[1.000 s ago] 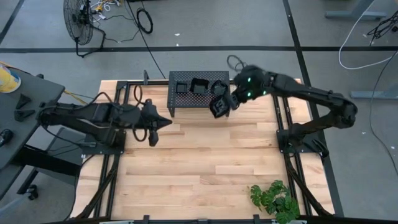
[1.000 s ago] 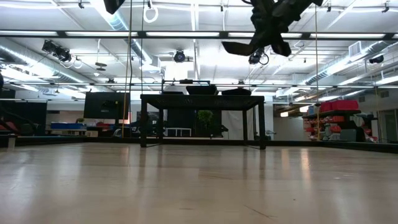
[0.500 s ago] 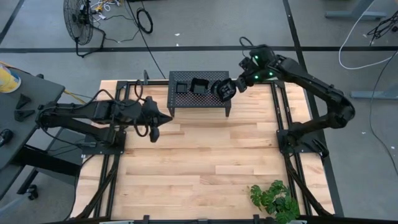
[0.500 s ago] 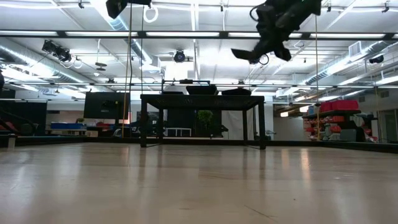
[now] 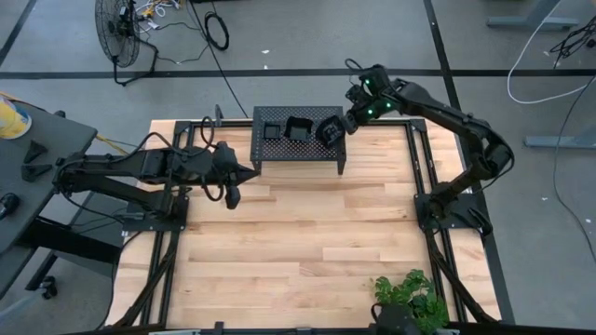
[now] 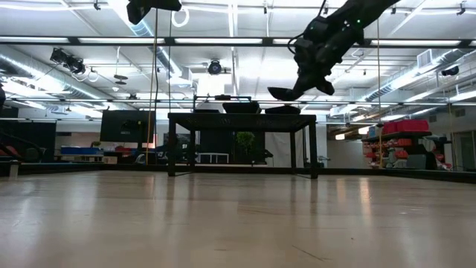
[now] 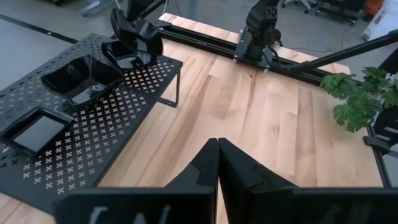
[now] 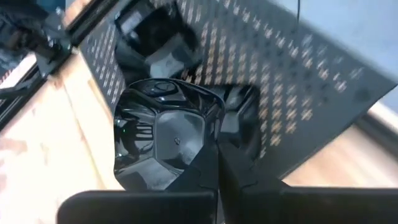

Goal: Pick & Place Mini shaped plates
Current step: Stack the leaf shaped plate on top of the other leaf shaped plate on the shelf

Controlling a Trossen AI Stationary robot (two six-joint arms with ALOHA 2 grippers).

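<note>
A pale butcher-block table (image 5: 307,251) sits on a grey floor, with a standing fan (image 5: 116,28) and loose cables beyond its far edge and a small leafy plant (image 5: 410,298) at its near right corner. From table height the room behind is a wide workshop with strip lights overhead and shelving along the right.

At the far middle of the table stands a black perforated-metal stand (image 5: 298,154) on legs. Three mini shaped plates rest on its top: a square plate (image 5: 272,131) toward the left, a deeper angular plate (image 5: 298,127) just right of it, and a third at the right end.

The right gripper (image 5: 337,130) reaches in over the right end of the stand, its jaws pinching the rim of a fourth plate (image 8: 165,140), a glossy black faceted dish. That dish hangs tilted just above the stand's top; seen from table level, it is clear of the surface, lifted over the right side of the stand (image 6: 286,91). Whether any edge of it touches the perforated metal I cannot tell from the overhead view.

The left gripper (image 5: 244,175) waits above the bare wood just left of the stand, near its left leg, with its fingers (image 7: 208,168) pressed together and nothing between them. It points across the table toward the right.
</note>
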